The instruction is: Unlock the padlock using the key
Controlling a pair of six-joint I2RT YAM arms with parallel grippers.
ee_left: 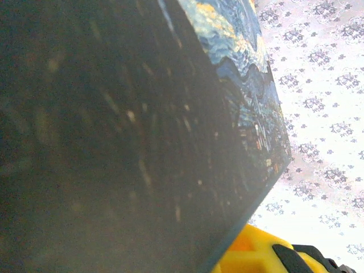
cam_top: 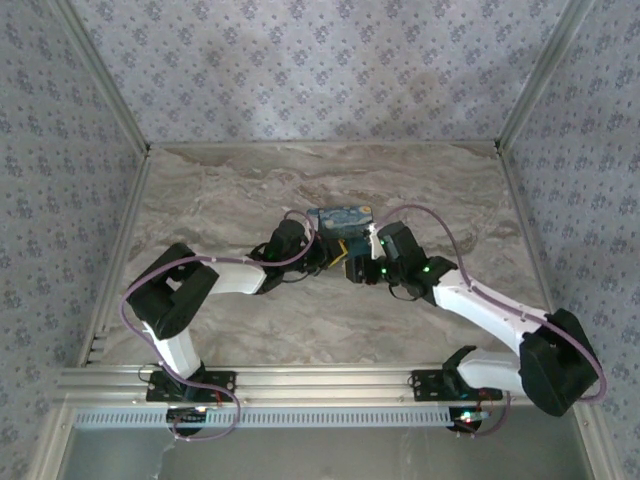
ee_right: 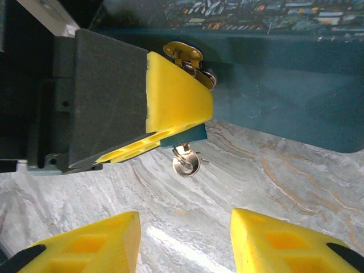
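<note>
key at twelve o'clock, dead ahead of the open right jaws

in the right wrist view the key point(ee_right: 186, 162) sticks out of the underside of the teal padlock point(ee_right: 194, 135). its shaft runs twelve to six, and its round bow is at the six o'clock end, face-on to the camera and well above the table point(ee_right: 273, 187). the right jaws point(ee_right: 185, 227) stand apart with nothing between them, their gap lined up under the bow but short of it. the left jaws point(ee_right: 181, 122) look clamped on the padlock body, just below the brass hasp point(ee_right: 183, 55) of the painted box point(ee_right: 284, 85). seen from above, the right arm reaches in from four o'clock and faces the key. the likely move is straight on toward twelve, though jaws closing nine-to-three would catch the bow by its rim.
</note>
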